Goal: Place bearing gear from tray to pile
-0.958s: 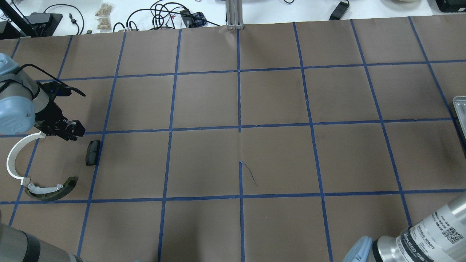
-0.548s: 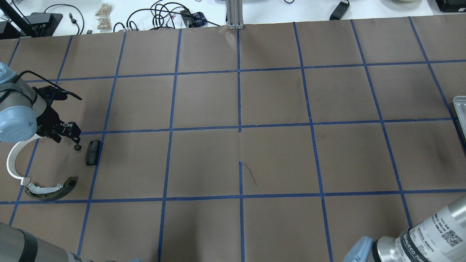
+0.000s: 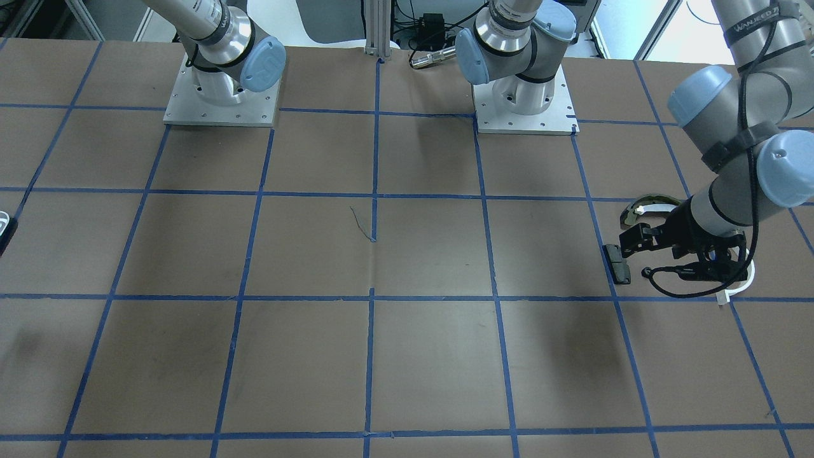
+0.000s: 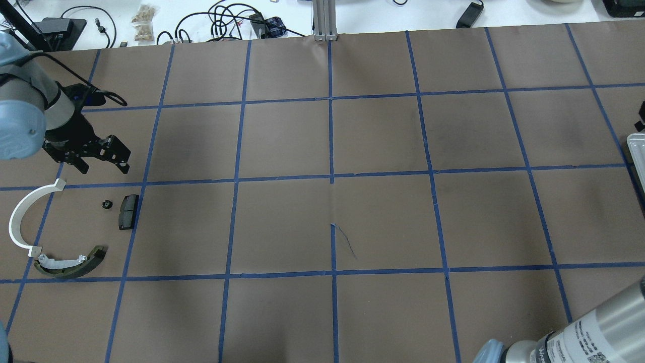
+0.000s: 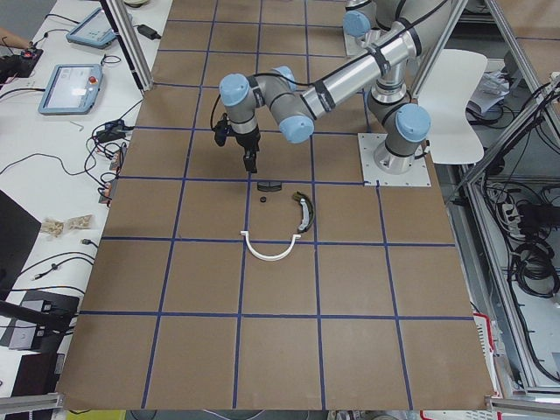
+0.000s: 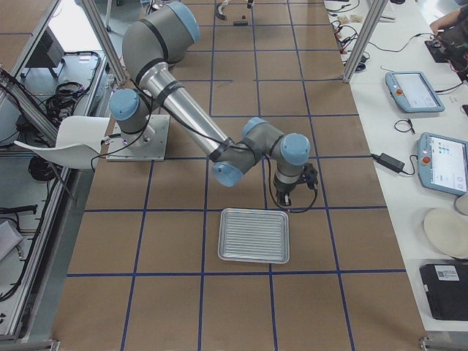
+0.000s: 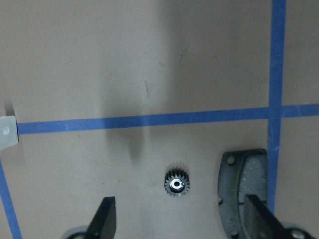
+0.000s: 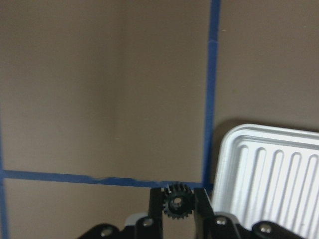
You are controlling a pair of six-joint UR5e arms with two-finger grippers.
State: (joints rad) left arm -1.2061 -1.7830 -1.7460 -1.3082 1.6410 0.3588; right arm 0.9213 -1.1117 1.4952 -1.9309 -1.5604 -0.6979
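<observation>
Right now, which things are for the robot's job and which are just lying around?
For the job: tray, gear on the table, second gear pinched in the right hand, open left hand, and the pile's white half-ring, brake shoe, black pad.

Just lying about: cables, tablets, white chair.

Shiny ribbed metal tray [image 8: 269,164], matt brown paper [image 4: 378,136]

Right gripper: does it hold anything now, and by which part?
Yes. The right gripper holds a small black gear, pinched by its toothed rim on two opposite sides. The left gripper is open and empty.
</observation>
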